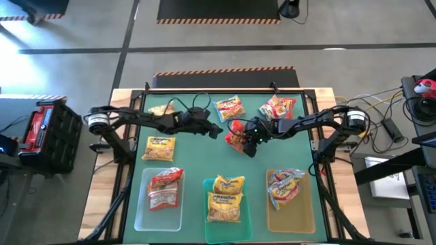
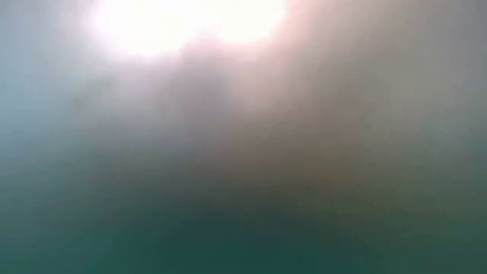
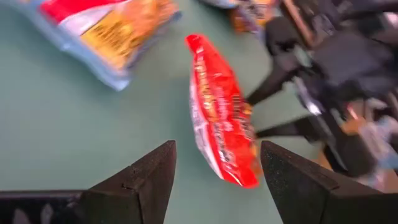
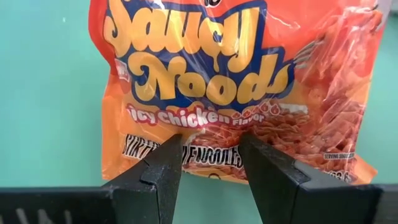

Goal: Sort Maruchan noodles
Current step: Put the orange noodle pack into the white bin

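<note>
A red-orange Maruchan noodles packet (image 1: 237, 135) is at the table's middle, and my right gripper (image 4: 211, 149) is shut on it. The left wrist view shows this packet (image 3: 217, 106) edge-on and tilted. My left gripper (image 3: 217, 180) is open just to its left, with nothing between the fingers. Loose packets lie flat on the teal mat: a yellow one (image 1: 159, 148) at the left, a yellow-orange one (image 1: 229, 107) at the far middle, and red ones (image 1: 278, 107) at the far right. The low view is a blur. My right gripper pinches the packet's printed face near one edge (image 4: 211, 163) between its two fingers. The fingers (image 3: 267, 93) come slanting down from the table's right. The packet stands tilted on edge. I cannot tell whether its lower end (image 3: 244, 180) touches the mat.
Three trays line the near edge. The clear one (image 1: 139, 218) holds red packets, the teal one (image 1: 208, 231) holds yellow packets, and the amber one (image 1: 272, 221) holds packets with white-red labels. A pale packet (image 1: 162, 109) lies under the left arm. Apart from the yellow packet at the left, bare mat lies between the arms and the trays.
</note>
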Action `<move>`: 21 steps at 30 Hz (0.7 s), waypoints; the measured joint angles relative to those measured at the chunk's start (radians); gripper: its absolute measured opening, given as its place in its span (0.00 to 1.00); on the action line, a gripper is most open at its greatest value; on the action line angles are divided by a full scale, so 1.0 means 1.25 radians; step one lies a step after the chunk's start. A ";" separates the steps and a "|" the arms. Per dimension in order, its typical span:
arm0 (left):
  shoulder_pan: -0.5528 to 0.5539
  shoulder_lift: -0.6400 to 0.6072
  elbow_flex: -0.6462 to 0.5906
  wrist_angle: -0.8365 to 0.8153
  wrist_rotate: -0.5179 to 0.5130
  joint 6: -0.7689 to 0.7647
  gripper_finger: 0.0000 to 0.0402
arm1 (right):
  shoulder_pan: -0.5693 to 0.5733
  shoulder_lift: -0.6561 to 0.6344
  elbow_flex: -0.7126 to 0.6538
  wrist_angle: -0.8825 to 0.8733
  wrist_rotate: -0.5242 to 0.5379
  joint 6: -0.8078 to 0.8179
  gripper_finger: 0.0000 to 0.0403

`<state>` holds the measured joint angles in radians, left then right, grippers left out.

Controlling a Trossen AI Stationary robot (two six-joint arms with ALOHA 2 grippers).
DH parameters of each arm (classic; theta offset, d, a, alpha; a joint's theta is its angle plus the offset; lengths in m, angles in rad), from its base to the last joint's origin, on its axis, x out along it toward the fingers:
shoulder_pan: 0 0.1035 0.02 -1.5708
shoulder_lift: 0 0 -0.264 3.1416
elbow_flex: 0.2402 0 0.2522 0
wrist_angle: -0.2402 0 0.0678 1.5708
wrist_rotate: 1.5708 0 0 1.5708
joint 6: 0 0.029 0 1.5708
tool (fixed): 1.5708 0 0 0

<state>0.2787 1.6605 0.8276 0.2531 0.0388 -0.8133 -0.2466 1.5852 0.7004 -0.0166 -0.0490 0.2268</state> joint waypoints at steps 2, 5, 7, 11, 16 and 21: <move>0.000 0.027 0.007 0.004 -0.005 -0.021 0.54 | 0.000 0.000 0.000 0.011 0.005 -0.002 0.40; 0.000 0.066 0.030 0.007 -0.001 -0.031 0.54 | 0.000 0.000 0.000 0.016 0.005 -0.013 0.40; 0.000 0.084 0.043 0.008 -0.002 -0.044 0.54 | 0.000 0.000 0.000 0.017 0.006 -0.012 0.40; 0.004 0.116 0.076 0.054 0.005 -0.049 0.54 | 0.002 0.000 0.000 0.018 0.007 -0.005 0.40; 0.005 0.186 0.137 0.052 0.051 -0.026 0.54 | 0.002 0.000 0.000 0.017 0.008 -0.003 0.40; 0.020 0.236 0.182 0.054 0.082 -0.012 0.54 | 0.002 0.000 0.001 0.016 0.007 0.007 0.40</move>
<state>0.3033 1.9557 1.0552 0.3202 0.1408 -0.8278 -0.2443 1.5856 0.7013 0.0029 -0.0401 0.2359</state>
